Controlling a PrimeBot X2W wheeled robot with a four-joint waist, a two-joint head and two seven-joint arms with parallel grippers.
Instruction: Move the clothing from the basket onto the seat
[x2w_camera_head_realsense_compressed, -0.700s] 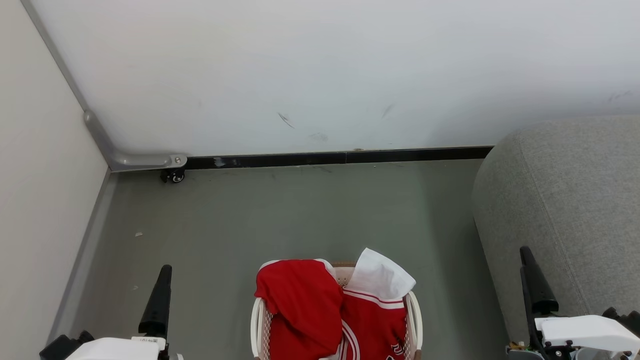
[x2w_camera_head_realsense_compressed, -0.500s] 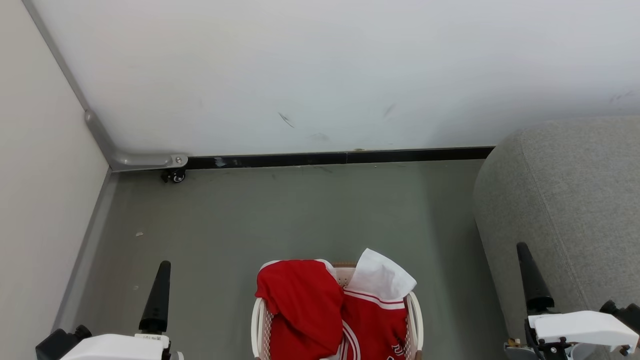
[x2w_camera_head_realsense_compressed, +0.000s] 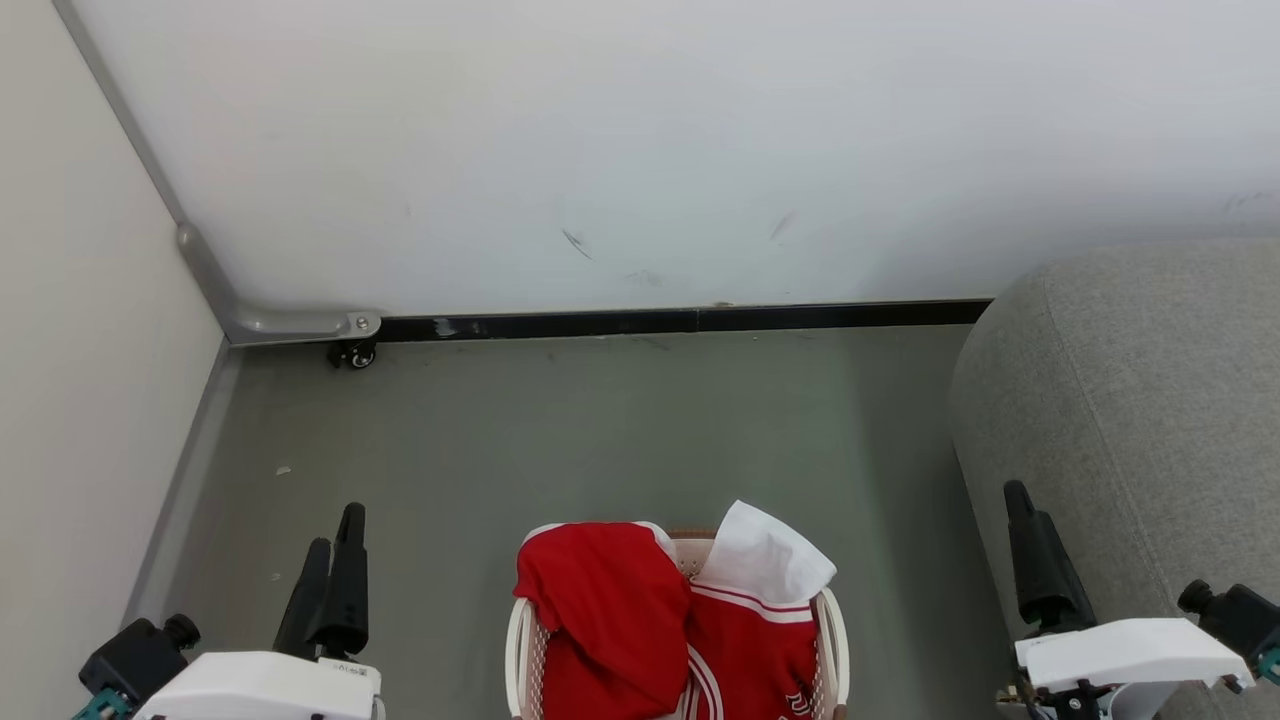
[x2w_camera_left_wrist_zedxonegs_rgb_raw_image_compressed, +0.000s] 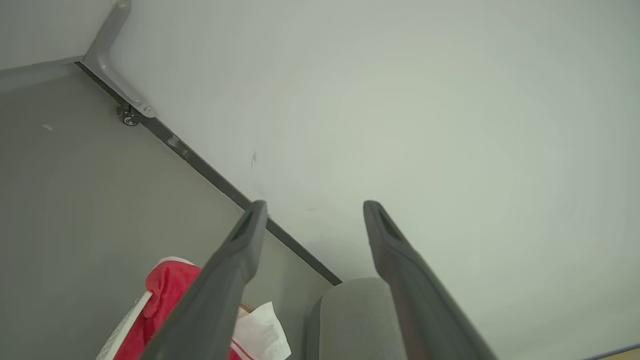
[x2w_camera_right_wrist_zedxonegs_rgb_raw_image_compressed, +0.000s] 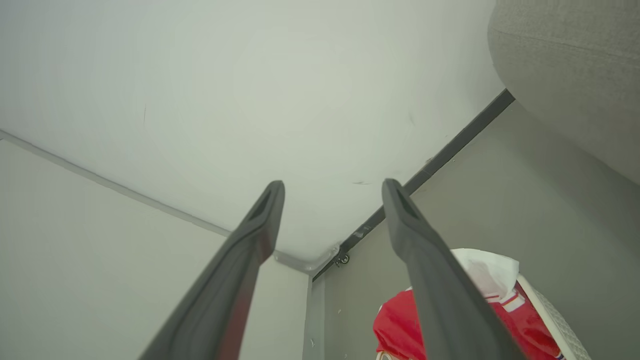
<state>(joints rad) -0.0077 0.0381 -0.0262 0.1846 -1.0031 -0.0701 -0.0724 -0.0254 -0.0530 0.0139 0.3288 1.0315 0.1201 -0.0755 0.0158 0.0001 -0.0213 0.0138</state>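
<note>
The cream basket (x2w_camera_head_realsense_compressed: 513, 640) stands on the floor at the bottom centre of the head view. The clothing fills it: a plain red garment (x2w_camera_head_realsense_compressed: 600, 610) draped over the left rim, and a red jersey (x2w_camera_head_realsense_compressed: 750, 650) whose white panel (x2w_camera_head_realsense_compressed: 765, 555) sticks up. The grey seat (x2w_camera_head_realsense_compressed: 1130, 400) is at the right. My left gripper (x2w_camera_head_realsense_compressed: 336, 528) hovers left of the basket, and my right gripper (x2w_camera_head_realsense_compressed: 1017, 492) hangs over the seat's left edge. In the wrist views the left gripper (x2w_camera_left_wrist_zedxonegs_rgb_raw_image_compressed: 315, 205) and the right gripper (x2w_camera_right_wrist_zedxonegs_rgb_raw_image_compressed: 334, 184) are both open and hold nothing.
A white wall with a black baseboard (x2w_camera_head_realsense_compressed: 680, 320) closes the far side. A pale partition with a grey metal foot and a small caster (x2w_camera_head_realsense_compressed: 355, 355) runs along the left. Bare grey floor (x2w_camera_head_realsense_compressed: 600, 430) lies beyond the basket.
The left gripper has risen and turned, so both its fingers now show. The right gripper has moved up and slightly left. The head camera has shifted a little.
</note>
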